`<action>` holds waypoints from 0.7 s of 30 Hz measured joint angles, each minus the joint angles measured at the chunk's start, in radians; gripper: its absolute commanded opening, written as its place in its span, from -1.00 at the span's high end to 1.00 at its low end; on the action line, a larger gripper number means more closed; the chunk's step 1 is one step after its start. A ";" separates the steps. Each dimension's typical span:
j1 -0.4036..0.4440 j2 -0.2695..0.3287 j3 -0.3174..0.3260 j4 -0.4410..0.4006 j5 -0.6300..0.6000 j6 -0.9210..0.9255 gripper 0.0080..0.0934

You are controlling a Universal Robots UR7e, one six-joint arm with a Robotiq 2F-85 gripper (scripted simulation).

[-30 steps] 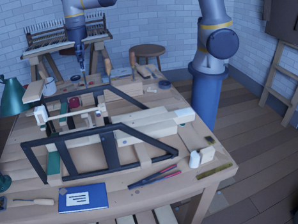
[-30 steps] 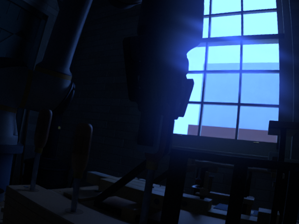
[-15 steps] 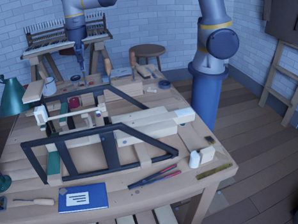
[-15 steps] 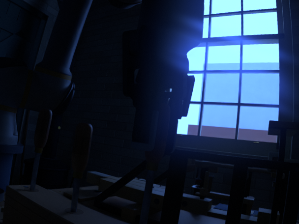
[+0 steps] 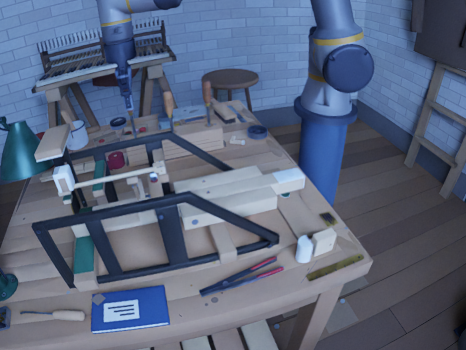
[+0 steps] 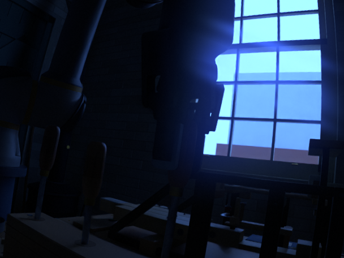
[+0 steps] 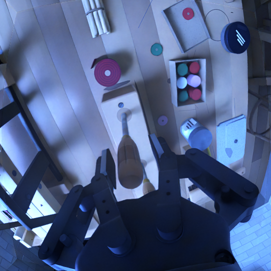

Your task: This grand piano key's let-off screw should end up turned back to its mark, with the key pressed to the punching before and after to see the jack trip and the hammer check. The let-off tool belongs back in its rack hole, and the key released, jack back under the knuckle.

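Note:
The let-off tool (image 7: 128,156) is in plain view between my fingers in the wrist camera; its wooden handle stands upright with the steel shaft down in a hole of the wooden rack block (image 7: 125,118). My gripper (image 7: 132,156) is open around the handle and holds nothing. From the side camera the gripper (image 5: 129,105) hangs over the far left of the bench. The piano action model (image 5: 150,200) with its pale key (image 5: 240,185) lies across the bench's middle, nearer than the rack.
The dark steel frame (image 5: 155,225) of the action model rises just in front of the rack. Two more wooden-handled tools (image 5: 169,107) stand in a block to the right. A tray of coloured felt rolls (image 7: 188,81), a red disc (image 7: 107,72) and a round tin (image 7: 235,37) lie nearby.

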 measured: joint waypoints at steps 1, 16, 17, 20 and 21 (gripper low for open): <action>0.000 -0.001 -0.001 0.002 0.000 0.000 0.02; 0.000 -0.041 -0.032 0.072 0.000 0.000 0.02; 0.000 -0.045 -0.035 0.079 0.000 0.000 0.02; 0.000 -0.055 -0.045 0.099 0.000 0.000 0.02; 0.000 -0.059 -0.048 0.106 0.000 0.000 0.02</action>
